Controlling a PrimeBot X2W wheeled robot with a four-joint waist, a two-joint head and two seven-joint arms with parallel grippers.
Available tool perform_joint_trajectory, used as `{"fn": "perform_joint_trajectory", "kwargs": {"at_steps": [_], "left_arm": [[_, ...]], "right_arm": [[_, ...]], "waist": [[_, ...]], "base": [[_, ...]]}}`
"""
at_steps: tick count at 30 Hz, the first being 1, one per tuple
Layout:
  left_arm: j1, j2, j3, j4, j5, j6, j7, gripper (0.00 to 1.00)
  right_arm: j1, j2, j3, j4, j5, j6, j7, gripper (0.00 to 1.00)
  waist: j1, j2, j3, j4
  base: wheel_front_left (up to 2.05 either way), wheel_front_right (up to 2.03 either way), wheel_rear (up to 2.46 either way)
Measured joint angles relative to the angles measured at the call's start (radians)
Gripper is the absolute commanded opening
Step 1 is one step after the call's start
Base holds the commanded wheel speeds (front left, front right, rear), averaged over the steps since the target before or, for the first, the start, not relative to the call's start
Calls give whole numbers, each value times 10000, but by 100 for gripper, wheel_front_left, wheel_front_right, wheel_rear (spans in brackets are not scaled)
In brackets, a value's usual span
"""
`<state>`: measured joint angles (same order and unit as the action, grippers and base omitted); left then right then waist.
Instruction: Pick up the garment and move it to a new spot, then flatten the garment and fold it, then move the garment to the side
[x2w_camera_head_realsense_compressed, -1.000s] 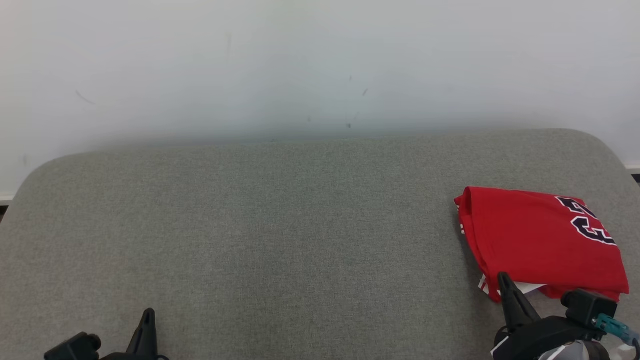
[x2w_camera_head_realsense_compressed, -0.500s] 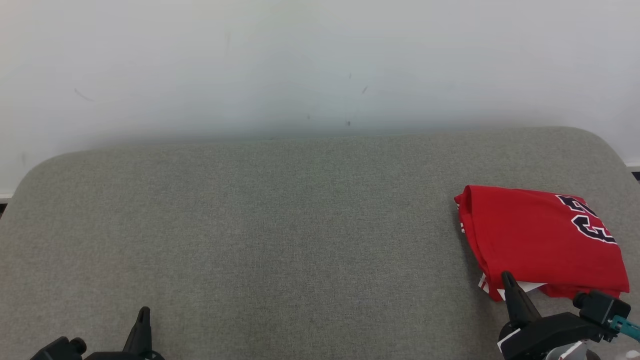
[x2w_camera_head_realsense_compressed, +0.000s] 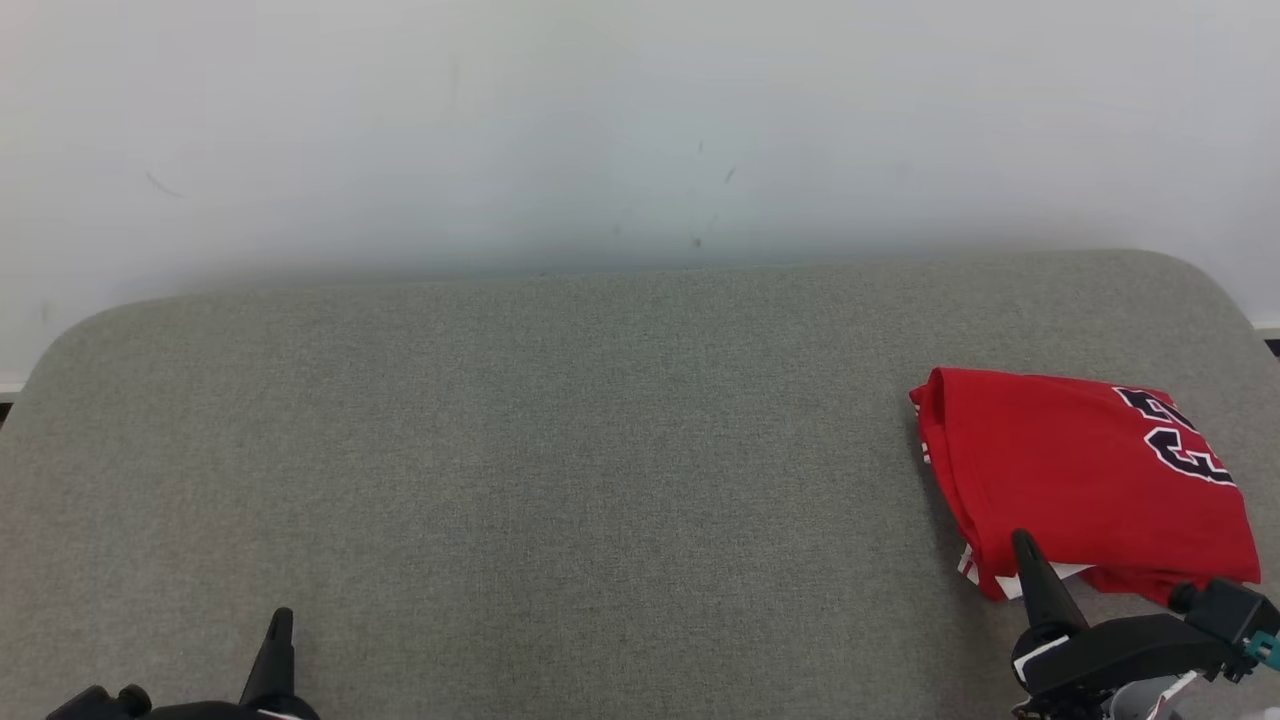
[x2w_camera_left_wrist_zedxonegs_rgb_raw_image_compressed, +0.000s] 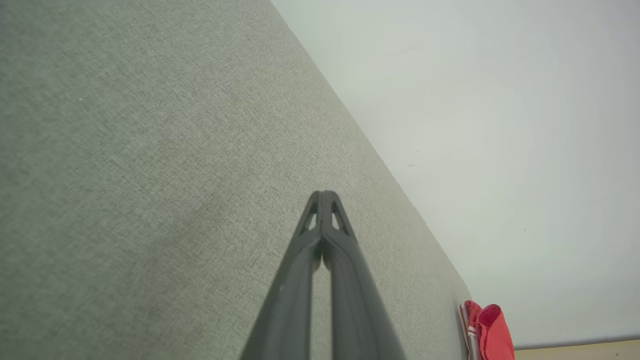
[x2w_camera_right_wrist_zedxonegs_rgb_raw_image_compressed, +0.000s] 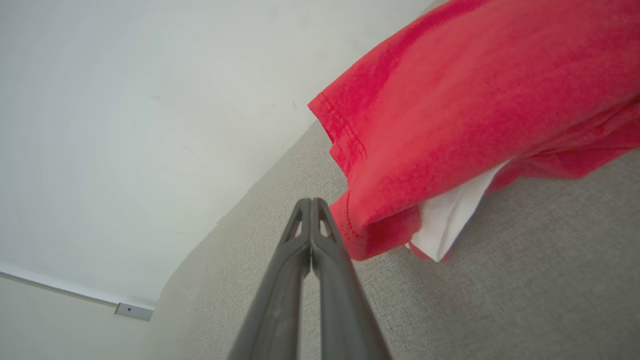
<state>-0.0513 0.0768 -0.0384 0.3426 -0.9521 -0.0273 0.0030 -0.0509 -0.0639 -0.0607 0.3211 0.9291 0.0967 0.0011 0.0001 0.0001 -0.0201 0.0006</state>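
Head view finding: the folded red jersey (x2w_camera_head_realsense_compressed: 1085, 480) lies flat on the grey upholstered surface (x2w_camera_head_realsense_compressed: 560, 450). It sits just ahead of the right gripper (x2w_camera_head_realsense_compressed: 1021, 542) and mostly to its right, far across from the left gripper (x2w_camera_head_realsense_compressed: 281, 618). Dark lettering (x2w_camera_head_realsense_compressed: 1180, 455) shows on the jersey's far right portion.

Right gripper: fingers pressed together, nothing between them. In the right wrist view the tip stands just beside the jersey's near hem. It appears apart from the cloth, though contact cannot be ruled out. A white inner layer (x2w_camera_right_wrist_zedxonegs_rgb_raw_image_compressed: 450, 215) pokes out from under the red fold, right of the tip.

Left gripper: fingers likewise together and empty, over bare upholstery, with the jersey well off to its right.

Assessment: folding appears complete and the jersey sits at the side of the surface, so the task looks at or near its end. The step in hand is judged to be clearing the arms from the finished bundle.

Recommendation: draw the right gripper straight back along its own axis, away from the hem, so the tip does not snag the stitched edge or the protruding white layer. A sideways sweep to its right risks dragging the fold open. The left arm has free room.
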Motion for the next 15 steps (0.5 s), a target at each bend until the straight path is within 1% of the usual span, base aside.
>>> {"fn": "perform_joint_trajectory", "kwargs": {"at_steps": [12, 15], "left_arm": [[-111, -100, 314, -71, -1499, -186, 257, 0], [-167, -113, 380, -115, -1919, -272, 357, 0]], "right_arm": [[-11, 35, -173, -40, 1555, 19, 267, 0], [-17, 42, -224, -46, 1977, 84, 349, 0]], "waist": [[0, -1, 53, -1], [0, 0, 66, -2]], "base": [[0, 0, 0], [0, 0, 0]]}}
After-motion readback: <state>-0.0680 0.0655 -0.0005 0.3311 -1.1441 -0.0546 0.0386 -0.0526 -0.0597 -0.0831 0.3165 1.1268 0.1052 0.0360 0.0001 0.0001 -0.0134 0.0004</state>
